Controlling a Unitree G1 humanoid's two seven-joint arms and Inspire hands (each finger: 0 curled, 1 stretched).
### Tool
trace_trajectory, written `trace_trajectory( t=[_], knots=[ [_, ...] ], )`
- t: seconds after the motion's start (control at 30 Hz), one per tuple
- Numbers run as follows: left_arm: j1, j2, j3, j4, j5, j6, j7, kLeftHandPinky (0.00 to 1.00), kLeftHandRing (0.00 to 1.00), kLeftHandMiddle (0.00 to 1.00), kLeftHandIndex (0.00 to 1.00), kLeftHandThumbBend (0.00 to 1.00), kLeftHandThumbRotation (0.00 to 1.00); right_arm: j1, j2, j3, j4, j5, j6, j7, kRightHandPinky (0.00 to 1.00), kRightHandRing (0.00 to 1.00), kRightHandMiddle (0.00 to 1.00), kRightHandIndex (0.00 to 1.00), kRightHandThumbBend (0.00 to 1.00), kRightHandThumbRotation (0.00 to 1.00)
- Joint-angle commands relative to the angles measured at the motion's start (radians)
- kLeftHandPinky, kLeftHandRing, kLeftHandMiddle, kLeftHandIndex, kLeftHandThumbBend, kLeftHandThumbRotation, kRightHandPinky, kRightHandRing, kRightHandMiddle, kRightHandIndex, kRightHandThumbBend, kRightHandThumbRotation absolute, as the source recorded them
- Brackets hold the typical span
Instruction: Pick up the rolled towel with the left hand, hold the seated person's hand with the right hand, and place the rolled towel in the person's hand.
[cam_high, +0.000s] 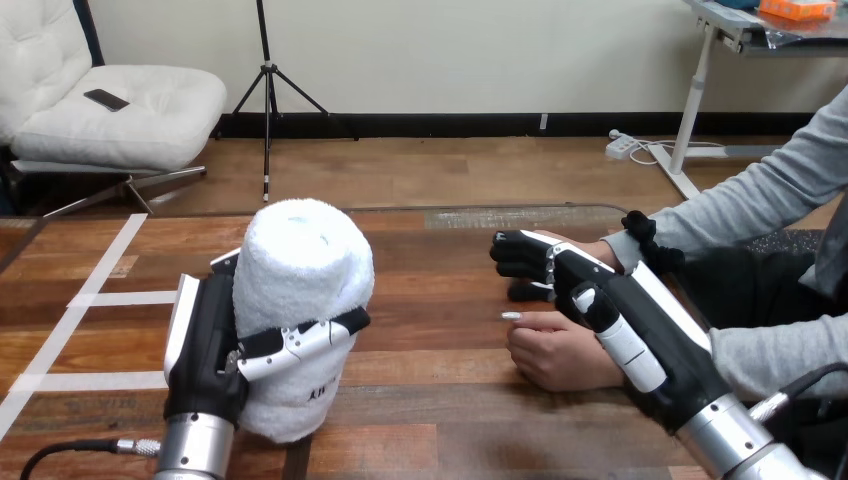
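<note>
Front-left of the table (450, 400): rolled towel (300, 280) stands upright, left hand (210, 350) clasped round it.
Right edge: right hand (580, 285) hangs over the person's hand (555, 355); whether it's gripping, I can't tell.

Room beyond the desk (430, 400): cream wall (450, 50), wooden floor (450, 170)
A black skirting board (450, 124) lines the wall's foot; past the desk's far left corner stands a white cushioned chair (120, 125) with a dark phone (105, 99) on it, a black tripod (266, 90) beside; past the far right corner, a white-legged table (700, 100) and a white power strip (622, 146) on the floor
</note>
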Motion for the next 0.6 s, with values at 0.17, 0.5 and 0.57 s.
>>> trace_trajectory(
  t=[0.17, 0.5, 0.57],
  knots=[
    [-0.033, -0.01, 0.006, -0.062, -0.02, -0.012, -0.019, 0.26, 0.31, 0.37, 0.4, 0.59, 0.0, -0.13, -0.072, -0.023, 0.093, -0.065, -0.084, -0.045, 0.82, 0.87, 0.86, 0.85, 0.81, 1.0],
    [-0.032, -0.011, 0.012, -0.074, -0.03, -0.004, -0.025, 0.26, 0.32, 0.37, 0.39, 0.6, 0.0, -0.186, -0.129, -0.013, 0.158, -0.128, -0.094, -0.072, 0.79, 0.85, 0.85, 0.84, 0.9, 1.0],
    [-0.032, -0.01, 0.012, -0.078, -0.036, -0.001, -0.031, 0.26, 0.32, 0.37, 0.39, 0.6, 0.0, -0.196, -0.139, -0.011, 0.171, -0.139, -0.094, -0.075, 0.79, 0.85, 0.85, 0.84, 0.91, 1.0]
  ],
)
